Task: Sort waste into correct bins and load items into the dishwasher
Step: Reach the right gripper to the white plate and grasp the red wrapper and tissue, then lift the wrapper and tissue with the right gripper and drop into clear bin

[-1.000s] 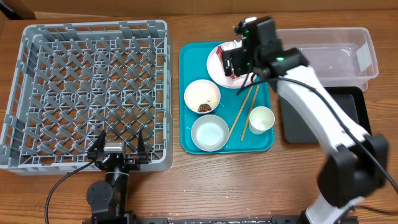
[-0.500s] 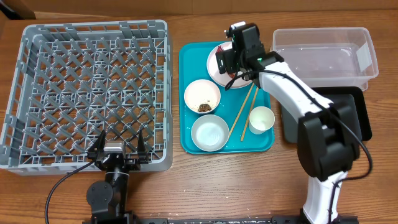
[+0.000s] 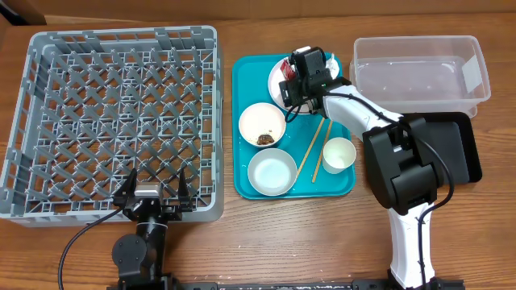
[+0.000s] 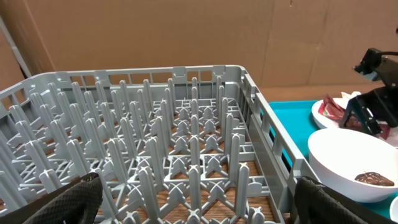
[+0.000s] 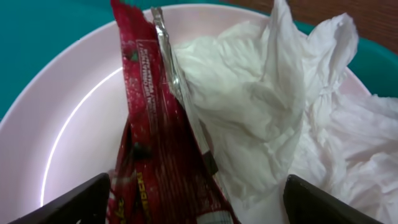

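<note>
My right gripper (image 3: 295, 85) (image 5: 199, 202) is down over the pale pink plate (image 3: 276, 79) (image 5: 68, 118) at the back of the teal tray. Its jaws stand open, one on each side of the red shiny wrapper (image 5: 155, 149), with the crumpled white napkin (image 5: 267, 106) also between them. Two white bowls sit in front: one (image 3: 262, 122) holds brown scraps, the other (image 3: 272, 171) looks clean. The chopsticks (image 3: 313, 149) and small cup (image 3: 339, 155) lie to the right. My left gripper (image 3: 153, 190) (image 4: 199, 202) rests open at the grey dish rack's (image 3: 113, 121) (image 4: 155, 137) near edge.
The clear tub (image 3: 419, 71) stands at the back right, and the black tray (image 3: 459, 153) lies in front of it, partly under my right arm. The teal tray (image 3: 244, 76) holds all the dishes. Brown cardboard walls the far side.
My right gripper has swung left and come down onto the plate, and its jaws have narrowed a little around the wrapper. The left arm has not moved.
</note>
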